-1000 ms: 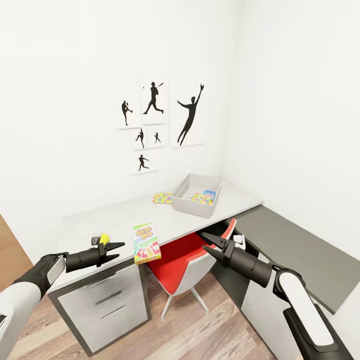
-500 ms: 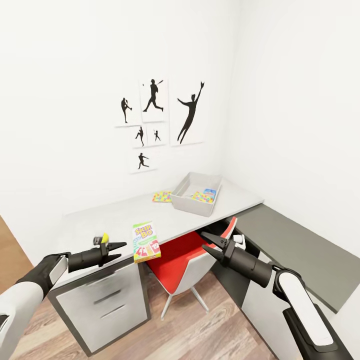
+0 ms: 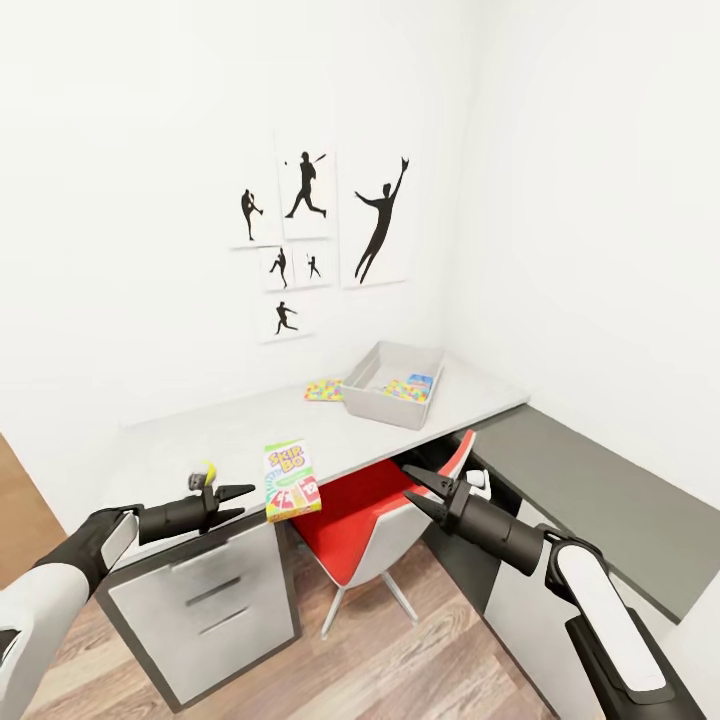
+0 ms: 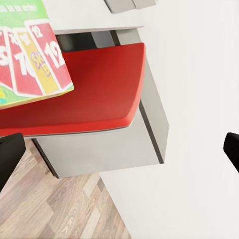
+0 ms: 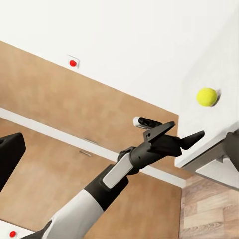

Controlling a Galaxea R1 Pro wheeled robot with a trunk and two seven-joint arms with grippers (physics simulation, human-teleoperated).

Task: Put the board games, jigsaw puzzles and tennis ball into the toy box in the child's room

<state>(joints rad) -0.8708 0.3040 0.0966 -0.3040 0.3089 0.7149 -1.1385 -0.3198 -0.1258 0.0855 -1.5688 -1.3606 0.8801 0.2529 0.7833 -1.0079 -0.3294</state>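
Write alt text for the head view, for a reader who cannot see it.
Both open tools, left tool and right tool, hover empty before a grey table holding a tennis ball, a SKIP BO box and a toy box with a puzzle panel beside it. A red chair stands under the table.

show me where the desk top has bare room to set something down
Widest bare stretch: the table between the SKIP BO box at the front edge and the puzzle near the wall. Also free: the corner right of the toy box. Crowded: around the box and puzzle, and the front left by the ball.
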